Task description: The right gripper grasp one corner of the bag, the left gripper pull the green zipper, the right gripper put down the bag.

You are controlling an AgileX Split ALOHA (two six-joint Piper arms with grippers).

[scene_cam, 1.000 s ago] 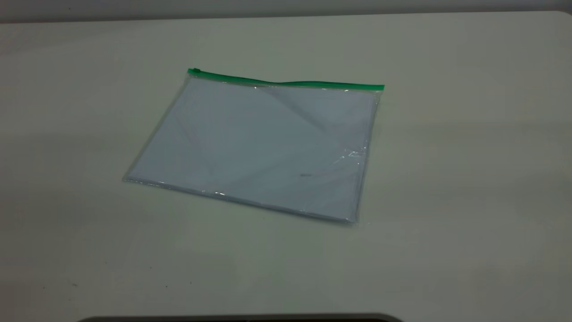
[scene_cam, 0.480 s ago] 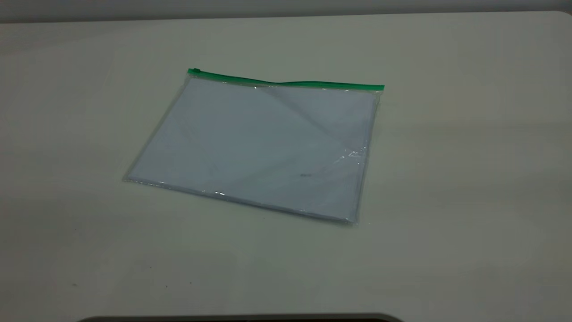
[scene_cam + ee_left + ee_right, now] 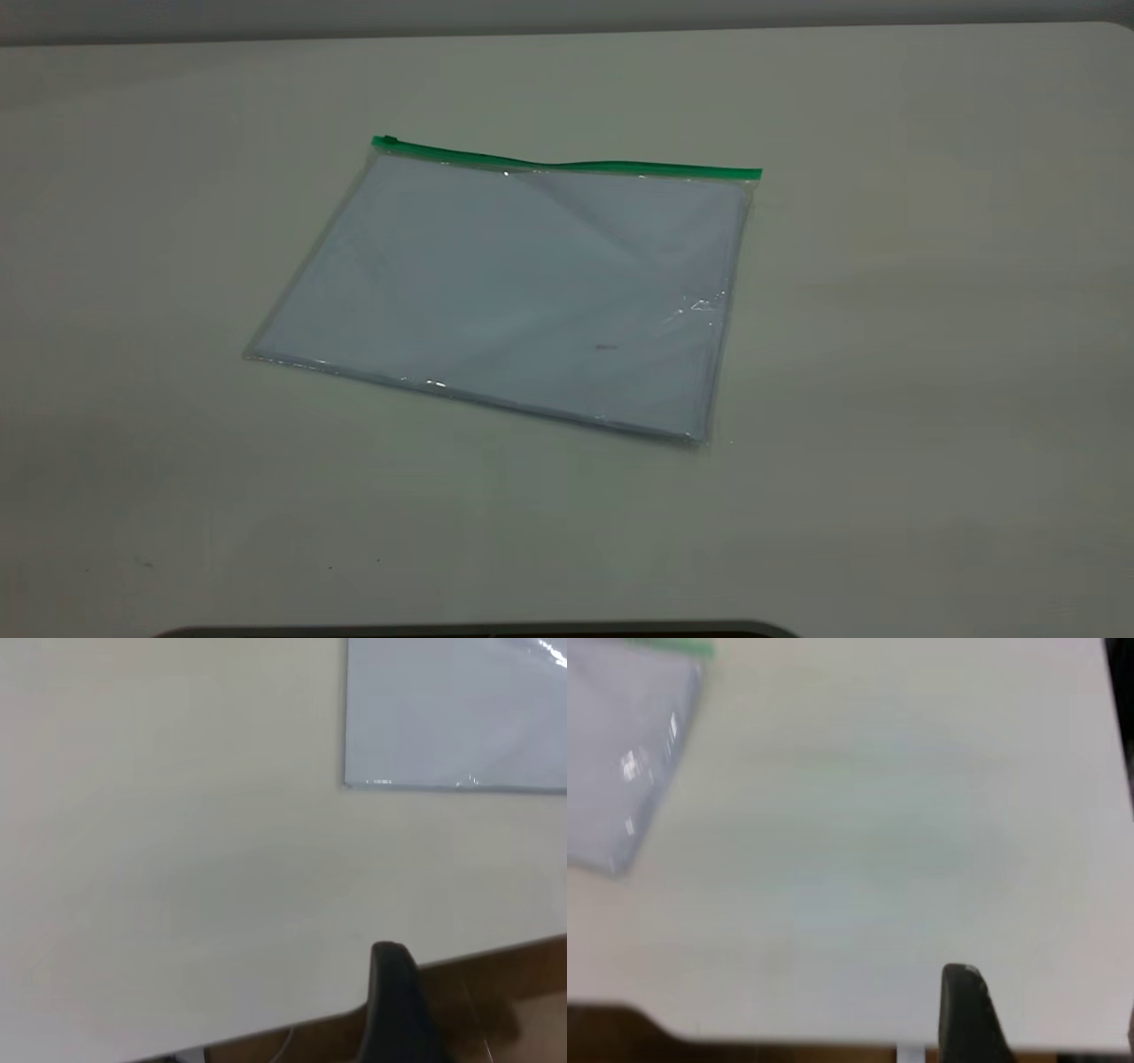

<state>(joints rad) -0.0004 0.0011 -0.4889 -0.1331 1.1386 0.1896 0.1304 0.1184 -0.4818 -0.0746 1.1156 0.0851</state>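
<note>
The bag lies flat on the pale table, clear plastic over white-bluish sheets. The green zipper runs along its far long edge, with the slider tab at the left end. The clear corner is at the strip's right end. Neither gripper shows in the exterior view. In the left wrist view a black part of my left gripper hangs over the table's edge, well short of the bag. In the right wrist view a black part of my right gripper is likewise far from the bag.
The pale table spreads wide round the bag on all sides. A dark curved rim lies at the near edge. In the left wrist view the table's edge drops to brown floor.
</note>
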